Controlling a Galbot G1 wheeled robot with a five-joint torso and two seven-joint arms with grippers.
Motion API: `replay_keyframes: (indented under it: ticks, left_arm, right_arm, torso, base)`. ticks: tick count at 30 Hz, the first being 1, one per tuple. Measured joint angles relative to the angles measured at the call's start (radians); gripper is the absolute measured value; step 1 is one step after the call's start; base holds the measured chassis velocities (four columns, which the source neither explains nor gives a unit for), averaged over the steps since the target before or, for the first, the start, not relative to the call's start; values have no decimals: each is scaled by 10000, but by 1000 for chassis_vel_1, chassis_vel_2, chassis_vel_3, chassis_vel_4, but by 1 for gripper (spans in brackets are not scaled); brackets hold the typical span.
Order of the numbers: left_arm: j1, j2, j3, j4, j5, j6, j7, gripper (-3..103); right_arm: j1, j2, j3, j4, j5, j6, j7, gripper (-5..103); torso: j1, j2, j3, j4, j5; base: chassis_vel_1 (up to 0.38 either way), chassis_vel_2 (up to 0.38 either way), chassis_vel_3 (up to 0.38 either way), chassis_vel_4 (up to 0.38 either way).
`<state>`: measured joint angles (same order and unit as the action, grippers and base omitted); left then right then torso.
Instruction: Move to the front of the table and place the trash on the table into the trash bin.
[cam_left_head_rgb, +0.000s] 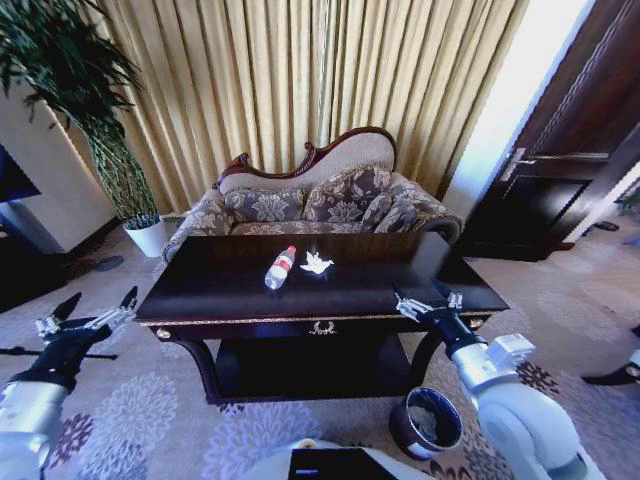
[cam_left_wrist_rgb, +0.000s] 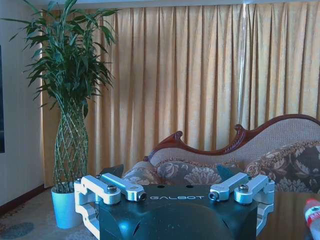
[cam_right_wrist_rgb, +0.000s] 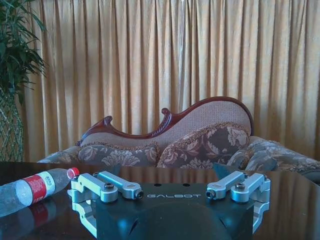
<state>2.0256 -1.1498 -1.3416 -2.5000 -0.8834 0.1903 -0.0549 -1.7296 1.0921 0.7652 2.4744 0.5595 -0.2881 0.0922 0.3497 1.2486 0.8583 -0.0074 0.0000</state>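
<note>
**Robot at the table front, both grippers open and empty**

The robot faces the long front edge of the table (cam_left_head_rgb: 200, 300), with a sofa (cam_left_head_rgb: 320, 195) and gold curtains (cam_left_head_rgb: 300, 80) beyond. The bottle (cam_left_head_rgb: 280, 268) lies on its side near the tabletop's middle, red cap toward the sofa — a crumpled white paper wad (cam_left_head_rgb: 317, 264) sits just beside it. The right gripper (cam_left_head_rgb: 428, 300) hovers over the table's front right corner, jaws spread wide, holding nothing. The left gripper (cam_left_head_rgb: 95, 312) hangs off the table's left end, above the carpet, fingers likewise apart and empty. The trash bin (cam_left_head_rgb: 426, 422) stands on the floor below the right arm. A potted plant (cam_left_head_rgb: 140, 215) stands left of the sofa.
</note>
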Motion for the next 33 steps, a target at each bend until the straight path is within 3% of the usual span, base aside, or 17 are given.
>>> replay_keyframes:
  ticks: [7, 12, 16, 19, 20, 23, 26, 29, 31, 33]
  left_arm:
    - [2, -73, 9, 0, 0, -55, 5, 100]
    - [12, -172, 35, 0, -2, -159, -12, 100]
    - [53, -271, 69, 0, 9, -223, -49, 100]
    - [69, -359, 114, 0, 53, -312, -55, 100]
    - [69, -359, 114, 0, 53, -312, -55, 100]
    - [28, -465, 321, 0, 276, -396, -119, 100]
    - [12, -503, 442, 0, 390, -415, -148, 100]
    - [8, -536, 555, 0, 549, -590, -171, 100]
    - [10, -541, 555, 0, 556, -619, -175, 100]
    - [26, -576, 500, 0, 570, -676, -176, 100]
  right_arm:
    - [179, -166, -139, -182, 133, 345, 98, 100]
    - [501, -599, -150, -425, 886, 339, 392, 100]
    - [998, -1266, -194, -768, 1653, 223, 537, 100]
    - [1659, -2297, -362, -1322, 2364, 172, 494, 100]
    - [1659, -2297, -362, -1322, 2364, 172, 494, 100]
    - [2665, -3302, -670, -2196, 2794, 95, 91, 100]
    - [3354, -3767, -1026, -2635, 3180, -21, 12, 100]
    - [4764, -4577, -2212, -3397, 3797, -196, -47, 100]
    - [4987, -4687, -2451, -3524, 3872, -199, -73, 100]
    - [5932, -5000, -3412, -3978, 4071, -209, -218, 100]
  torso:
    - [1, 0, 0, -1, 0]
    - [6, -3, 2, 0, -1]
    - [-1, 0, -1, -2, 4]
    - [-6, 3, -2, -1, 2]
    - [-6, 3, -2, -1, 2]
    - [-3, 1, 0, -1, 3]
    - [0, 0, 1, 0, 1]
    - [1, 0, 1, 1, 0]
    - [1, 0, 0, 1, 0]
    - [0, 0, 0, -2, 0]
  base:
    - [-117, 124, 117, -122]
    - [-34, 48, 27, -39]
    - [0, 0, 0, 0]
    - [0, 0, 0, 0]
    - [0, 0, 0, 0]
    - [0, 0, 0, 0]
    - [0, 0, 0, 0]
    - [0, 0, 0, 0]
    - [0, 0, 0, 0]
    - [0, 0, 0, 0]
